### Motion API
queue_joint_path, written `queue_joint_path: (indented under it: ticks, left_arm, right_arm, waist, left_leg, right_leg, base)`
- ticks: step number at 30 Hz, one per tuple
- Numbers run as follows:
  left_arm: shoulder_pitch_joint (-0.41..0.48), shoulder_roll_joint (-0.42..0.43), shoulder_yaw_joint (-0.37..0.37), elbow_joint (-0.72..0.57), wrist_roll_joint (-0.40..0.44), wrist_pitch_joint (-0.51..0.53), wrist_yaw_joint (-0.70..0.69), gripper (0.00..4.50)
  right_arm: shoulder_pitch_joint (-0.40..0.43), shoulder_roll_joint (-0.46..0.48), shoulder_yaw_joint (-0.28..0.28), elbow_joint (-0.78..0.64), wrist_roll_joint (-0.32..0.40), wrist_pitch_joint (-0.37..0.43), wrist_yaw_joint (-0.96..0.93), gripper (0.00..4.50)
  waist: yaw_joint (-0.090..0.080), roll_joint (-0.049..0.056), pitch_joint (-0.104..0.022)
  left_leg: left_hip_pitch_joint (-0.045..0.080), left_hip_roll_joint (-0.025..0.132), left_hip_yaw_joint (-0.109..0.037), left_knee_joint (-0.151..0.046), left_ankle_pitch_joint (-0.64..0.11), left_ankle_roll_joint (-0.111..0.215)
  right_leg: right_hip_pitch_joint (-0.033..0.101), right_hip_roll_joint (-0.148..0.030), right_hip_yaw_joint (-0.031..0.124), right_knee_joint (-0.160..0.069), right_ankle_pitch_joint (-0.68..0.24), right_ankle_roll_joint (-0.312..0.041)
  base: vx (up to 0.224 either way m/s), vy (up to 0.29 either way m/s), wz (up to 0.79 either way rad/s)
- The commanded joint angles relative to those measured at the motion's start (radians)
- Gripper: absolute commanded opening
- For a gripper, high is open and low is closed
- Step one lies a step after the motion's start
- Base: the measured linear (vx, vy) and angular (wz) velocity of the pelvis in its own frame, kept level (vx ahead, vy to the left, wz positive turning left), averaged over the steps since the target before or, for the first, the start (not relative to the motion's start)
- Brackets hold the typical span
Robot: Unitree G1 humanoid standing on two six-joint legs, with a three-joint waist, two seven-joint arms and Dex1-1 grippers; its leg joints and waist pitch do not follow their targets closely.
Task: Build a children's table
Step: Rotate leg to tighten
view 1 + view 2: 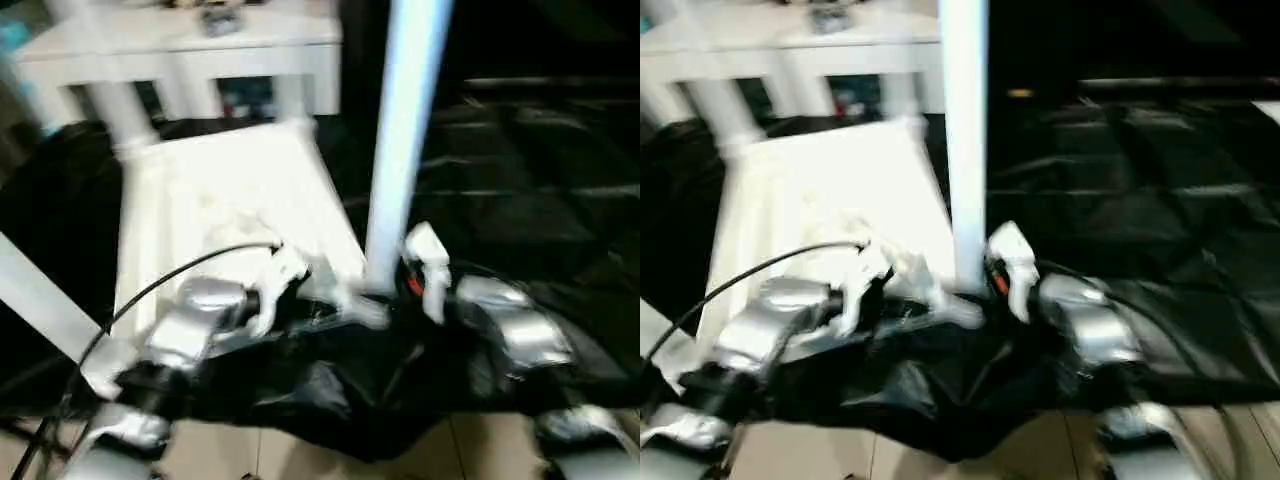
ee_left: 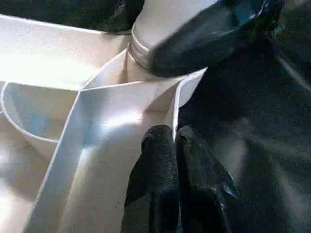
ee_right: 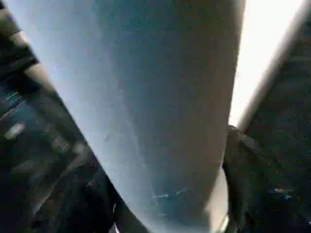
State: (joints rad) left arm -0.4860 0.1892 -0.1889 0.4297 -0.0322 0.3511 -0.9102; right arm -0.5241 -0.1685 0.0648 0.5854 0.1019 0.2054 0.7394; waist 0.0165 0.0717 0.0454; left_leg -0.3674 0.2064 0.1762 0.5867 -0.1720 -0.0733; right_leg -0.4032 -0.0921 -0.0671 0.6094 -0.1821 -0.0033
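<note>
Right gripper (image 3: 165,213) seemingly clamps one upright leg (image 1: 405,140); left gripper (image 2: 176,145) closed by tabletop (image 1: 240,190)

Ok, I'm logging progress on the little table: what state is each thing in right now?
Tabletop: upside down on the black cloth, ribs up.
Near-corner leg: upright in its socket.
Far-corner leg: standing in its socket.
Left gripper: shut, at the tabletop's corner.
Right gripper: around the near-corner leg.
</note>
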Motion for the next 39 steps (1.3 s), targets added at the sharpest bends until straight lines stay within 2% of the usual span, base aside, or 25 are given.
queue_joint_path:
  ticks: [1, 4, 5, 6, 7, 8, 10, 13, 15, 19, 20, 22, 26, 28, 29, 30, 32, 34, 36, 37, 38, 39]
  left_arm:
    - [-0.034, -0.067, 0.002, -0.039, -0.018, 0.007, 0.091, 0.00]
    - [-0.025, -0.095, -0.006, -0.056, -0.013, 0.014, 0.124, 0.00]
    - [-0.021, -0.101, -0.012, -0.064, -0.014, 0.015, 0.121, 0.00]
    - [-0.019, -0.108, -0.016, -0.070, -0.017, 0.016, 0.119, 0.00]
    - [-0.017, -0.111, -0.020, -0.073, -0.019, 0.017, 0.114, 0.00]
    - [-0.015, -0.113, -0.024, -0.077, -0.021, 0.016, 0.107, 0.00]
    - [-0.010, -0.109, -0.030, -0.086, -0.020, 0.014, 0.095, 0.00]
    - [-0.010, -0.090, -0.034, -0.088, -0.027, 0.001, 0.063, 0.00]
    - [-0.008, -0.061, -0.045, -0.092, -0.037, -0.009, 0.009, 0.00]
    - [-0.007, 0.010, -0.072, -0.097, -0.054, -0.021, -0.128, 0.00]
    - [-0.009, 0.025, -0.076, -0.095, -0.056, -0.022, -0.154, 0.00]
    - [-0.016, 0.064, -0.084, -0.085, -0.065, -0.038, -0.232, 0.00]
    - [-0.024, 0.107, -0.091, -0.080, -0.079, -0.042, -0.320, 0.00]
    - [-0.030, 0.132, -0.097, -0.080, -0.094, -0.039, -0.376, 0.00]
    - [-0.032, 0.139, -0.100, -0.079, -0.095, -0.040, -0.389, 0.00]
    - [-0.034, 0.144, -0.102, -0.075, -0.095, -0.041, -0.399, 0.00]
    - [-0.039, 0.149, -0.103, -0.066, -0.094, -0.045, -0.408, 0.00]
    - [-0.045, 0.155, -0.105, -0.055, -0.094, -0.052, -0.419, 0.00]
    - [-0.048, 0.157, -0.105, -0.050, -0.094, -0.055, -0.426, 0.00]
    - [-0.049, 0.156, -0.103, -0.048, -0.093, -0.056, -0.423, 0.00]
    - [-0.049, 0.153, -0.101, -0.048, -0.092, -0.058, -0.417, 0.00]
    - [-0.049, 0.151, -0.099, -0.048, -0.091, -0.059, -0.416, 0.00]
  right_arm:
    - [0.003, 0.091, 0.056, 0.050, -0.028, 0.017, -0.108, 2.59]
    - [0.002, 0.133, 0.044, 0.062, -0.035, 0.009, -0.182, 2.59]
    - [0.004, 0.138, 0.051, 0.061, -0.038, 0.000, -0.178, 2.94]
    - [0.002, 0.144, 0.051, 0.065, -0.039, -0.006, -0.174, 3.15]
    - [0.002, 0.147, 0.050, 0.065, -0.034, -0.006, -0.165, 3.15]
    - [0.001, 0.150, 0.048, 0.064, -0.029, -0.004, -0.152, 3.15]
    - [-0.009, 0.148, 0.048, 0.068, -0.032, -0.016, -0.136, 3.55]
    - [-0.009, 0.123, 0.067, 0.049, -0.036, -0.024, -0.081, 3.74]
    - [-0.001, 0.085, 0.095, 0.021, -0.031, -0.035, 0.004, 3.74]
    - [0.022, -0.015, 0.143, -0.060, -0.005, -0.042, 0.213, 3.74]
    - [0.027, -0.035, 0.149, -0.076, 0.002, -0.039, 0.259, 3.74]
    - [0.043, -0.098, 0.175, -0.121, 0.019, -0.036, 0.389, 3.74]
    - [0.052, -0.153, 0.198, -0.154, 0.041, -0.005, 0.501, 3.74]
    - [0.056, -0.184, 0.220, -0.176, 0.055, 0.019, 0.564, 3.74]
    - [0.058, -0.191, 0.226, -0.183, 0.060, 0.028, 0.581, 3.74]
    - [0.060, -0.198, 0.232, -0.191, 0.066, 0.042, 0.599, 3.49]
    - [0.062, -0.206, 0.243, -0.201, 0.071, 0.058, 0.625, 3.49]
    - [0.063, -0.211, 0.249, -0.210, 0.070, 0.069, 0.647, 3.30]
    - [0.064, -0.213, 0.254, -0.216, 0.069, 0.076, 0.662, 3.17]
    - [0.066, -0.213, 0.259, -0.220, 0.069, 0.081, 0.667, 3.09]
    - [0.068, -0.214, 0.263, -0.225, 0.070, 0.085, 0.669, 3.05]
    - [0.069, -0.216, 0.266, -0.230, 0.073, 0.089, 0.669, 2.99]
  waist:
    - [-0.001, -0.002, -0.058]
    - [-0.008, -0.002, -0.063]
    - [-0.007, 0.008, -0.064]
    - [-0.008, 0.001, -0.065]
    - [-0.007, 0.002, -0.066]
    - [-0.006, 0.003, -0.066]
    - [-0.007, 0.004, -0.065]
    - [-0.008, 0.006, -0.065]
    - [-0.007, 0.006, -0.066]
    - [0.002, -0.003, -0.068]
    - [0.006, 0.000, -0.070]
    - [0.023, -0.006, -0.067]
    - [0.045, -0.008, -0.065]
    - [0.048, -0.014, -0.064]
    - [0.048, -0.013, -0.064]
    - [0.049, -0.011, -0.063]
    - [0.051, -0.015, -0.063]
    - [0.054, -0.020, -0.063]
    - [0.054, -0.019, -0.063]
    - [0.056, -0.015, -0.064]
    - [0.055, -0.017, -0.064]
    - [0.057, -0.012, -0.066]
  left_leg:
    - [0.004, 0.005, -0.009, -0.071, -0.322, 0.001]
    - [0.000, 0.005, -0.006, -0.069, -0.287, 0.026]
    - [0.000, 0.005, -0.007, -0.068, -0.282, 0.029]
    - [-0.003, 0.005, -0.005, -0.067, -0.271, 0.040]
    - [-0.004, 0.004, -0.005, -0.067, -0.255, 0.049]
    - [-0.005, 0.006, -0.005, -0.067, -0.253, 0.051]
    - [-0.005, 0.006, -0.005, -0.068, -0.251, 0.055]
    - [-0.002, 0.007, -0.005, -0.069, -0.268, 0.055]
    - [-0.003, 0.008, -0.005, -0.068, -0.262, 0.058]
    - [-0.004, 0.010, -0.002, -0.063, -0.214, 0.090]
    - [-0.002, 0.011, -0.002, -0.061, -0.208, 0.095]
    - [0.001, 0.014, 0.002, -0.060, -0.209, 0.108]
    - [0.005, 0.019, 0.003, -0.064, -0.216, 0.094]
    - [0.003, 0.018, 0.002, -0.065, -0.220, 0.088]
    - [0.004, 0.018, 0.002, -0.066, -0.221, 0.087]
    - [0.004, 0.019, 0.001, -0.066, -0.222, 0.084]
    - [0.003, 0.019, 0.001, -0.066, -0.221, 0.079]
    - [0.002, 0.018, 0.001, -0.065, -0.213, 0.076]
    - [0.002, 0.017, 0.001, -0.065, -0.214, 0.075]
    - [0.002, 0.018, 0.000, -0.065, -0.209, 0.072]
    - [0.002, 0.018, 0.000, -0.065, -0.209, 0.072]
    - [0.003, 0.018, 0.000, -0.064, -0.205, 0.070]
  right_leg:
    - [0.046, -0.038, 0.026, -0.098, -0.378, -0.173]
    - [0.049, -0.035, 0.027, -0.093, -0.293, -0.194]
    - [0.050, -0.036, 0.027, -0.091, -0.276, -0.199]
    - [0.052, -0.035, 0.026, -0.091, -0.243, -0.209]
    - [0.055, -0.035, 0.025, -0.088, -0.219, -0.215]
    - [0.055, -0.035, 0.026, -0.087, -0.213, -0.218]
    - [0.057, -0.036, 0.025, -0.087, -0.208, -0.224]
    - [0.056, -0.035, 0.024, -0.088, -0.215, -0.226]
    - [0.058, -0.036, 0.025, -0.086, -0.192, -0.231]
    - [0.062, -0.035, 0.025, -0.078, -0.116, -0.256]
    - [0.062, -0.036, 0.025, -0.077, -0.111, -0.258]
    - [0.059, -0.035, 0.025, -0.077, -0.138, -0.257]
    - [0.052, -0.038, 0.031, -0.076, -0.175, -0.253]
    - [0.054, -0.038, 0.031, -0.076, -0.192, -0.245]
    - [0.053, -0.039, 0.031, -0.076, -0.198, -0.243]
    - [0.053, -0.039, 0.031, -0.077, -0.202, -0.242]
    - [0.053, -0.041, 0.032, -0.077, -0.213, -0.236]
    - [0.053, -0.041, 0.033, -0.078, -0.221, -0.231]
    - [0.051, -0.041, 0.033, -0.079, -0.228, -0.228]
    - [0.052, -0.042, 0.033, -0.077, -0.223, -0.228]
    - [0.052, -0.042, 0.033, -0.078, -0.220, -0.228]
    - [0.052, -0.041, 0.033, -0.076, -0.199, -0.234]
  base:
    - [0.000, 0.000, 0.00]
    - [0.000, 0.000, 0.00]
    - [0.000, 0.000, 0.00]
    - [0.000, 0.000, 0.00]
    - [0.000, 0.000, 0.00]
    - [0.000, 0.000, 0.00]
    - [0.000, 0.000, 0.00]
    - [0.000, 0.000, 0.00]
    - [0.000, 0.000, 0.00]
    - [0.000, 0.000, 0.00]
    - [0.000, 0.000, 0.00]
    - [0.000, 0.000, 0.00]
    - [0.000, 0.000, 0.00]
    - [0.000, 0.000, 0.00]
    - [0.000, 0.000, 0.00]
    - [0.000, 0.000, 0.00]
    - [0.000, 0.000, 0.00]
    - [0.000, 0.000, 0.00]
    - [0.000, 0.000, 0.00]
    - [0.000, 0.000, 0.00]
    - [0.000, 0.000, 0.00]
    - [0.000, 0.000, 0.00]
